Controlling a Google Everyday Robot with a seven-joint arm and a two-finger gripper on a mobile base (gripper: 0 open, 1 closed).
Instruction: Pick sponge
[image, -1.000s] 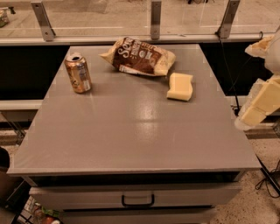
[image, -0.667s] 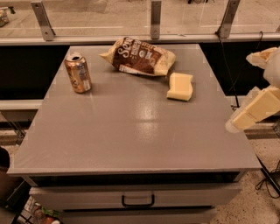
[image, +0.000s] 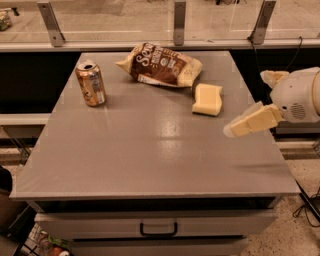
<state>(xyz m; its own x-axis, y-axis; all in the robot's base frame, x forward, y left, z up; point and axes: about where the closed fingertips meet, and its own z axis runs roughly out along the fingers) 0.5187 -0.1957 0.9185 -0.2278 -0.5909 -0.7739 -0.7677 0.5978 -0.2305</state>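
Note:
The pale yellow sponge (image: 207, 99) lies flat on the grey table (image: 150, 150), at the back right, just in front of the snack bag. My gripper (image: 247, 103) hangs over the table's right edge, to the right of the sponge and a little nearer the front. It is open and empty. One pale yellow finger (image: 252, 120) points left over the table top, and the other finger (image: 273, 77) sits higher and farther back. The gripper is apart from the sponge.
A brown-and-cream snack bag (image: 162, 65) lies at the back middle, close to the sponge. A soda can (image: 91, 83) stands upright at the back left. A railing with metal posts (image: 179, 22) runs behind the table. A drawer with a handle (image: 158, 231) is below the front edge.
My gripper has moved left from beyond the table's right edge to over the table top, closer to the sponge. The sponge, bag and can have not moved.

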